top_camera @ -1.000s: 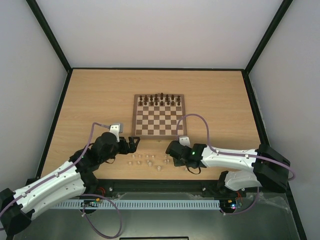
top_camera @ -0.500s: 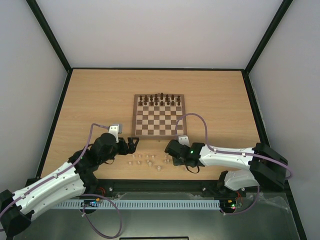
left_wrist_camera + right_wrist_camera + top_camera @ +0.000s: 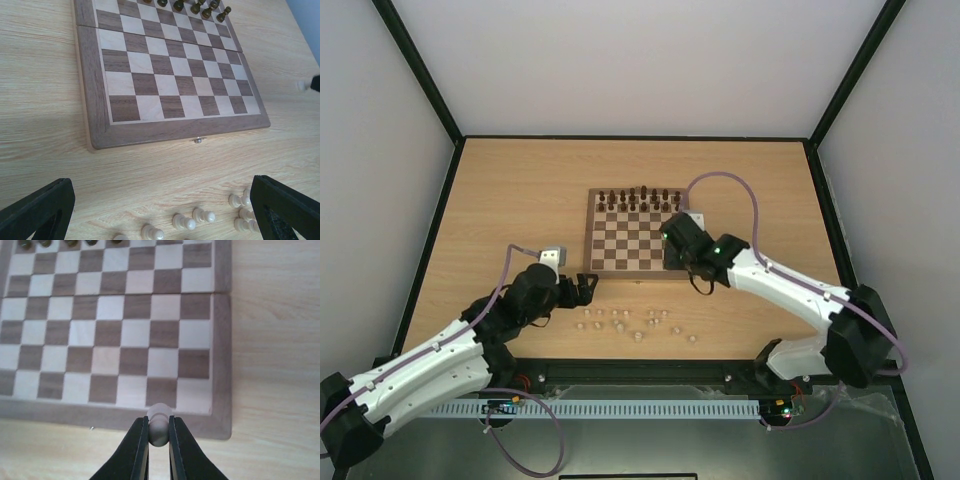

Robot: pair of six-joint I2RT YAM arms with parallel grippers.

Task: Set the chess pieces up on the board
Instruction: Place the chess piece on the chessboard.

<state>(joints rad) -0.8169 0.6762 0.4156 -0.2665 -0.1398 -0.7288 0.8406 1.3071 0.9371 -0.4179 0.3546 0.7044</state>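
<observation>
The right gripper (image 3: 159, 430) is squeezed shut on one pale chess piece (image 3: 159, 414), with the board (image 3: 223, 365) just ahead of its jaws. I think it should go down slowly and keep the piece upright. The left gripper (image 3: 160, 202) hangs wide open over loose pieces (image 3: 192, 220).

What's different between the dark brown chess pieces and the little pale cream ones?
The dark brown chess pieces stand at the far edge of the checkered wooden board; the pale cream chess pieces mostly lie off it, on the light wooden table. The dark ones are upright in tidy rows; the pale ones are scattered, some tipped over. Both are tiny chess figures.
</observation>
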